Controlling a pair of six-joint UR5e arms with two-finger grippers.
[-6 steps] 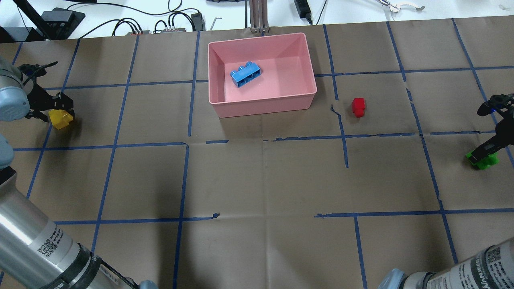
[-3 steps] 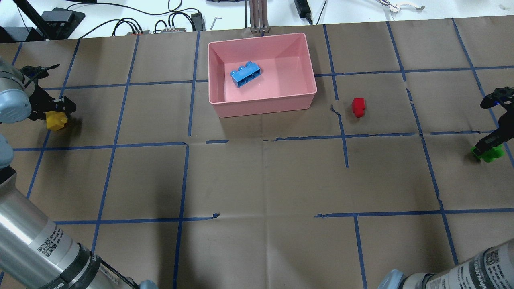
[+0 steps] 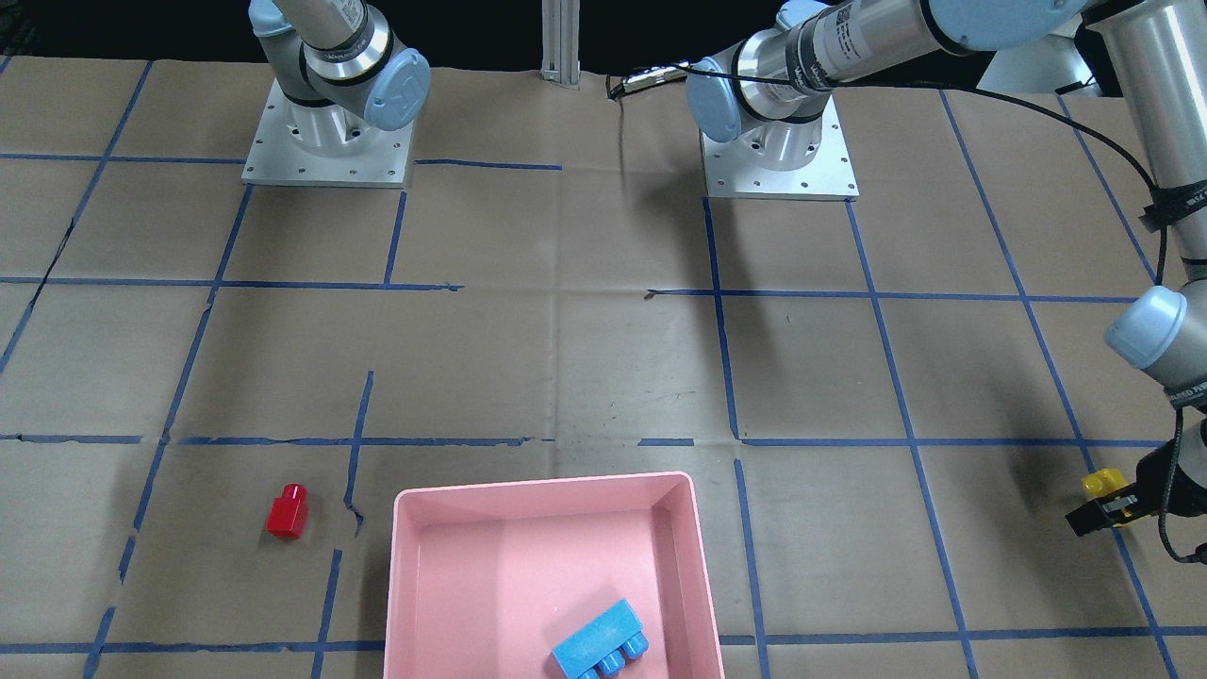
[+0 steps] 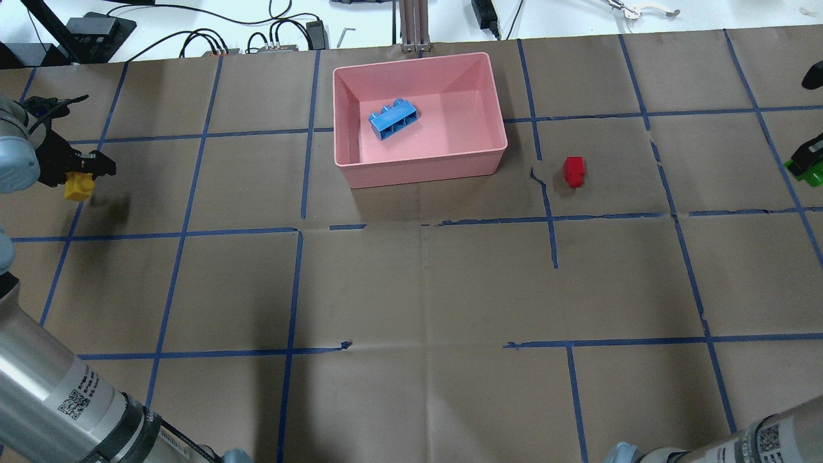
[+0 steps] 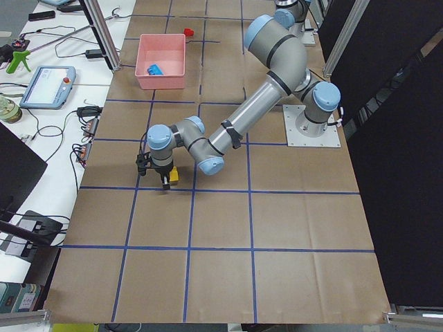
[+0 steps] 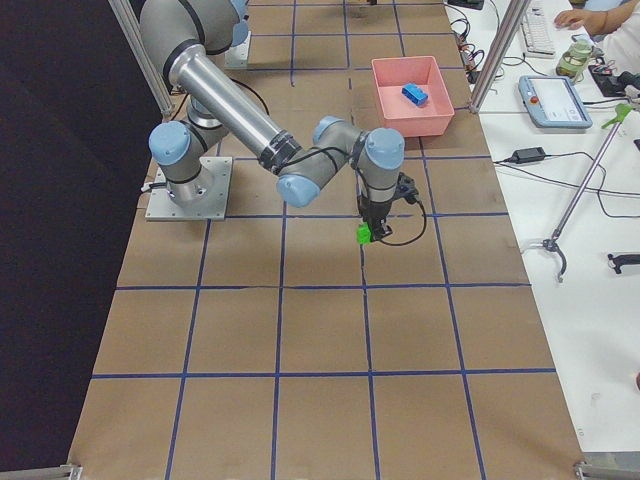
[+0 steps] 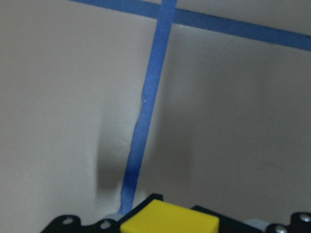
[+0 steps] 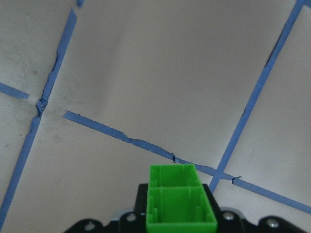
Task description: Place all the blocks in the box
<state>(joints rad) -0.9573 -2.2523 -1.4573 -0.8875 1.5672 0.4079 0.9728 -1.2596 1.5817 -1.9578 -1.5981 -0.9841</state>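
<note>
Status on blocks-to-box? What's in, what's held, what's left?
Done: blue block lies in the pink box.
In hand: left hand holds the yellow block, right hand holds the green block, both far from the box.
Left: red block sits on the paper beside the box.

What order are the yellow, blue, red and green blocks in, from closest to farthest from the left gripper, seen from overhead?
1. Yellow block, held in the left gripper, far left.
2. Blue block, inside the pink box.
3. Red block, on the table right of the pink box.
4. Green block, at the right edge, in the right gripper.
</note>
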